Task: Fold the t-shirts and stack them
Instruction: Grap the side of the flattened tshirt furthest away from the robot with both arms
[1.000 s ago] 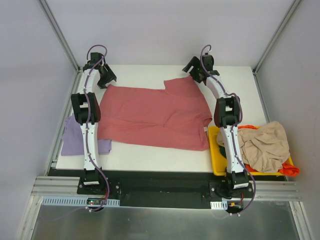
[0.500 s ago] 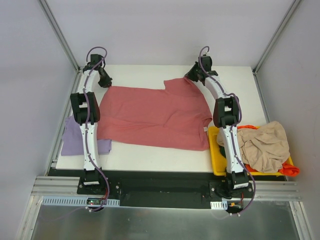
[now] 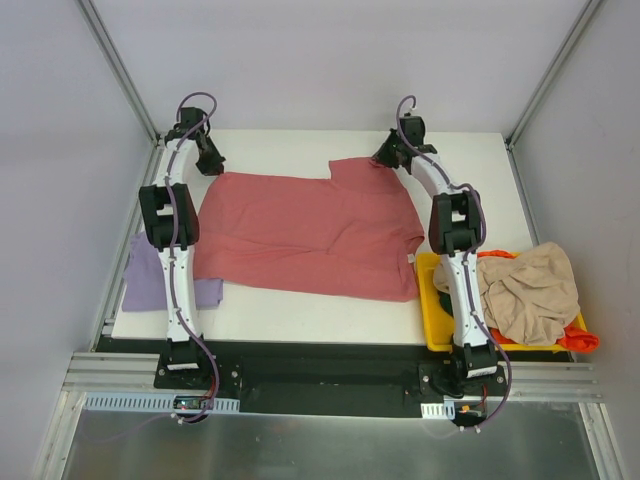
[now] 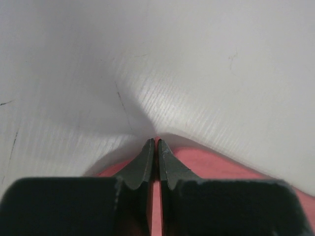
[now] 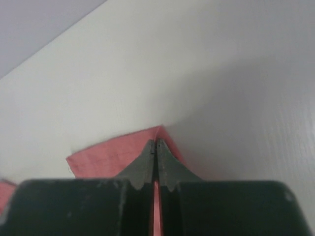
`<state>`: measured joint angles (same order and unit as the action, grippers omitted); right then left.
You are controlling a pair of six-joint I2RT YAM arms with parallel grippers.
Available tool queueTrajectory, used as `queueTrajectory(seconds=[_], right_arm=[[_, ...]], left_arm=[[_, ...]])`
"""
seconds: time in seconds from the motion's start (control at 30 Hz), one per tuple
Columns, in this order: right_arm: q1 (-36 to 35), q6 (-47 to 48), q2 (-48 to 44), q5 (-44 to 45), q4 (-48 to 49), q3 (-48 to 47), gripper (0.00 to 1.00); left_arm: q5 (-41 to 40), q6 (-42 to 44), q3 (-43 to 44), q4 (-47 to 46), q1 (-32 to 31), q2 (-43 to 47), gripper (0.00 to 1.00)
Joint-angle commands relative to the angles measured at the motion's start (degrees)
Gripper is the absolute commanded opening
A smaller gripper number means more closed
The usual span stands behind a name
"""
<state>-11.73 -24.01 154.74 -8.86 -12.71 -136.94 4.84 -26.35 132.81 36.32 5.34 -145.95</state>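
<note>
Item under handling: the large dusty pink-red cotton t-shirt [image 3: 310, 235] lies spread flat across the middle of the white desk [image 3: 300, 320], a small white tag [image 3: 411, 258] showing at its right edge.

Left fingers [image 4: 147, 157]: pressed together with no visible gap, down at the shirt's far left corner. The wrist view shows pink-red cloth pinched between the tips and continuing beneath them, with bare desk beyond.

Right fingers [image 5: 147, 162]: likewise closed tight, at the shirt's far right corner, where a flap of cloth projects toward the back of the desk. The wrist view shows the point of that flap caught between the tips.

Both arms are stretched out to the far side of the desk, one at each back corner of the garment.

Other items: a lavender-purple t-shirt [image 3: 150, 280] lies flat at the near left edge of the desk, partly beneath the left arm. A yellow plastic bin [image 3: 432, 320] at the near right holds a crumpled beige t-shirt [image 3: 530, 290] over an orange-red t-shirt [image 3: 582, 340].
</note>
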Motion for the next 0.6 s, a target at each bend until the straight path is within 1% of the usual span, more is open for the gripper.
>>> queueTrajectory(seconds=[0.0, 0.07, 0.3, 0.47, 0.57], right_arm=[[-0.1, 8.1, -10.4, 0.2, 0.7, 5.4, 0.0], [0.0, 10.2, -12.7, 0.3, 0.7, 8.3, 0.0], [0.1, 15.7, -19.0, -7.5, 1.4, 16.9, 0.0], [-0.1, 17.8, -25.0, -12.0, 2.7, 23.8, 0.0], [-0.5, 19.4, -29.8, -14.8, 3.7, 30.2, 0.0]], left_arm=[[4.2, 3.9, -1.7, 0.7, -0.1, 7.6, 0.0], [5.0, 5.2, -2.9, 0.6, -0.1, 8.7, 0.0], [6.8, 9.1, -9.4, 0.3, 0.0, 13.9, 0.0], [8.3, 12.0, -16.4, -0.8, -0.1, 19.5, 0.0], [8.3, 13.1, -22.3, -2.7, -0.1, 23.2, 0.0]])
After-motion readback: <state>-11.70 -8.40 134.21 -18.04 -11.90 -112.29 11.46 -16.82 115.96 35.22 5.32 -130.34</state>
